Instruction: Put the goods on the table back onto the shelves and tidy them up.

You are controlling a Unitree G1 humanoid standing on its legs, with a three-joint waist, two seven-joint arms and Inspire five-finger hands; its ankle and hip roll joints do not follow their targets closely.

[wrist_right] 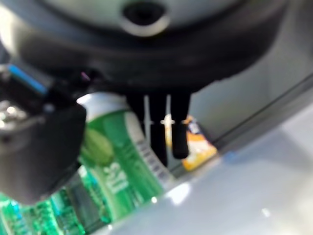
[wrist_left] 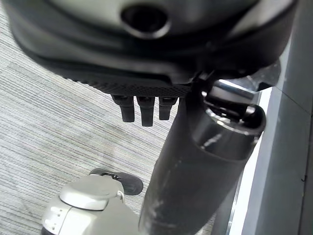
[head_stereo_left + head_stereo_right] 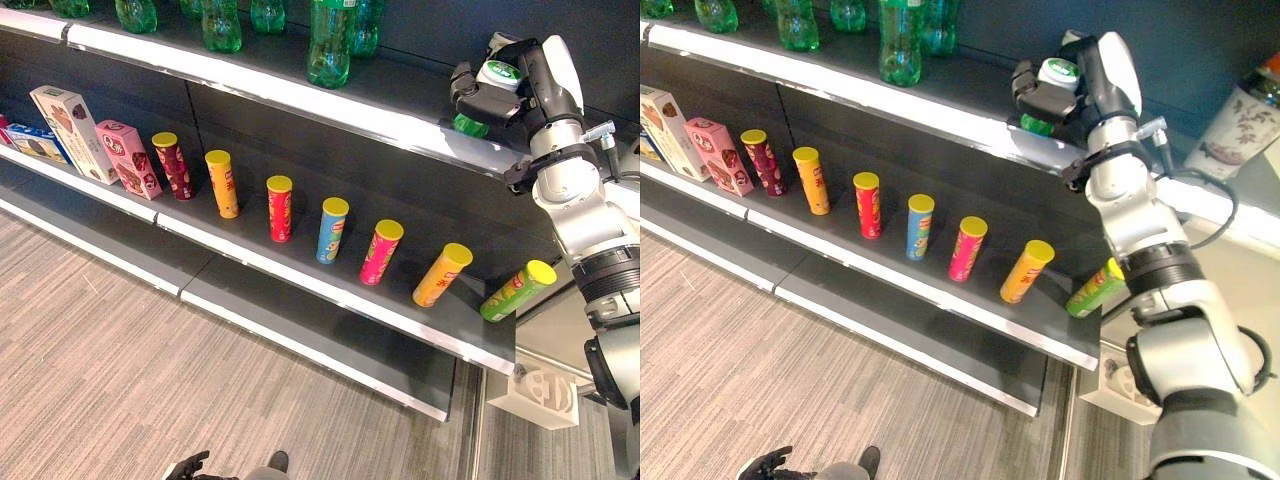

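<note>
We hold green bottle (image 3: 487, 90) in right hand (image 3: 505, 85), fingers curled round it, over right end of top shelf (image 3: 300, 95). Placing step under way. Next, we judge: set it upright at the shelf's right end, then let go. Left hand (image 3: 190, 466) hangs low, fingers relaxed.

The upper shelf (image 3: 300, 95) carries green bottles (image 3: 328, 45); the lower shelf (image 3: 300, 275) carries a row of tube cans (image 3: 279, 208) and boxes (image 3: 75, 132).

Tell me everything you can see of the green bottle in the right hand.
The green bottle looks like opaque green plastic with a green-and-white label and a white cap on top. It stands roughly upright at the right end of the upper shelf, apart from the other green bottles further left. The right hand has its fingers and thumb curled round it.
</note>
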